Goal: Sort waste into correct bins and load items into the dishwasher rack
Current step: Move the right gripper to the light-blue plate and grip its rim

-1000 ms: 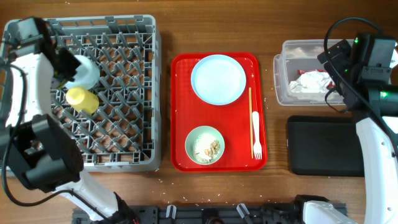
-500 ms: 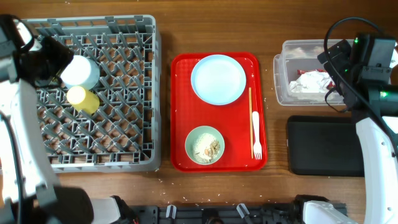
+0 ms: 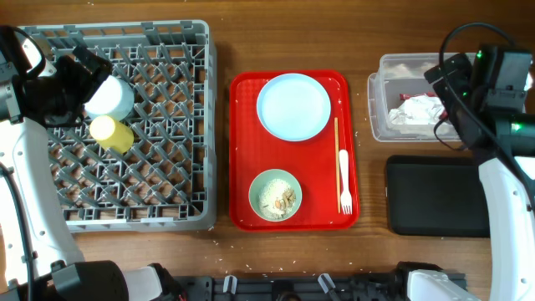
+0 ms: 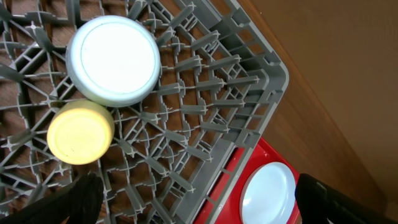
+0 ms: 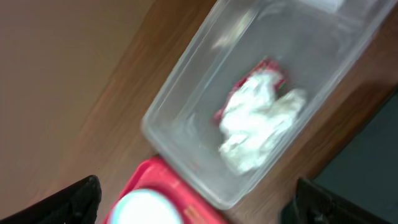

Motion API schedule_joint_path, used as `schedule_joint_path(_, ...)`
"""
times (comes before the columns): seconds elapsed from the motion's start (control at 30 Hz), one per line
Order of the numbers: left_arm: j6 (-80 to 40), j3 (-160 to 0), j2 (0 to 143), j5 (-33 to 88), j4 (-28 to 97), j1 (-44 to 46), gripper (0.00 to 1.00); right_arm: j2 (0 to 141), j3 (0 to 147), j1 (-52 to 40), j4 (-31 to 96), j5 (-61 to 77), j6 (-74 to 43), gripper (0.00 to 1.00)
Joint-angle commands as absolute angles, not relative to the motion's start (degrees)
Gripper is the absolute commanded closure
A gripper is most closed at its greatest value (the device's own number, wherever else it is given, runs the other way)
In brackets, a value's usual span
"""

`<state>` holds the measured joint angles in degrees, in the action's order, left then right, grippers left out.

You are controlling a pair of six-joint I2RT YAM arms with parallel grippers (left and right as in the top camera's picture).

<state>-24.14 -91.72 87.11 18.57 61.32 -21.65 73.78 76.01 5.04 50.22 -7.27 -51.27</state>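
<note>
Left gripper (image 4: 205, 202): spread wide, holding nothing, above grey dishwasher rack (image 3: 125, 219). In rack's far-left part: pale blue bowl (image 3: 110, 96) bottom up, yellow cup (image 3: 111, 134) just beside it. On red tray (image 3: 242, 150): plate (image 3: 293, 106), second bowl (image 3: 275, 195) with crumbs (image 3: 282, 199), white fork (image 3: 343, 180), chopsticks (image 3: 337, 150). Right gripper (image 5: 199, 202): spread, holding nothing, over clear tub (image 3: 380, 92). Inside tub: white napkin (image 5: 258, 121) on what looks like the red wrapper (image 5: 268, 67); view blurred. Black tray (image 3: 435, 196) just beside tub.
</note>
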Motion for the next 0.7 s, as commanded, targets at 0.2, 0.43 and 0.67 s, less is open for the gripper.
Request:
schedule_joint_path(0.2, -24.27, -91.9, 87.39, 19.49, 61.34, -21.65, 0.0, 79.9, 76.05, -7.42, 38.48, 20.34, -39.48, 0.0)
schedule_joint_path(0.43, -24.27, -91.9, 87.39, 19.49, 61.32, -21.65, 0.0, 97.23, 76.05, -14.24, 38.46, 10.57, -44.1, 0.0)
schedule_joint_path(0.67, -24.27, -91.9, 87.39, 19.49, 61.32, -21.65, 0.0, 113.14, 76.05, -14.31, 34.79, 22.11, -47.2, 0.12)
